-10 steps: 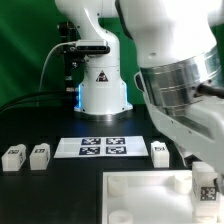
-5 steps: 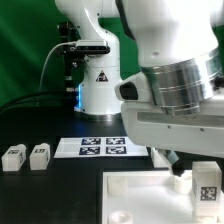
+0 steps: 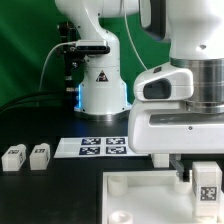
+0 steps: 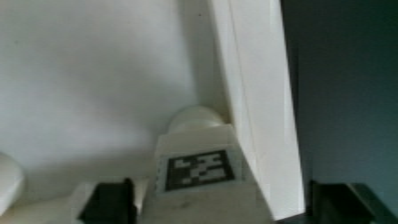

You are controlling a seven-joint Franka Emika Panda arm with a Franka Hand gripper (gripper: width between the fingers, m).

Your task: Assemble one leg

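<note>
My gripper point(image 3: 203, 170) fills the exterior view's right and is still open around a leg point(image 3: 207, 184), a small white block with a black-and-white tag facing the camera. The leg stands upright over the right edge of the large white square panel point(image 3: 135, 190). In the wrist view the same leg point(image 4: 199, 150) sits between my two dark fingers point(image 4: 111, 200), with the panel's surface point(image 4: 98, 80) and its edge under it. My gripper point(image 4: 224, 208) points straight down. Whether the leg's lower end touches the panel is hidden.
Two loose legs point(image 3: 13, 157) point(image 3: 39, 154) lie at the exterior view's left. The marker board point(image 3: 103, 147) lies behind the panel. Another white leg point(image 3: 160, 158) peeks out under my hand. The white robot base point(image 3: 100, 85) stands at the back.
My wrist has swung from a tilt to upright over the panel's right edge. The leg between my open fingers has stayed at nearly the same spot. The leg behind is now mostly covered by my hand.
</note>
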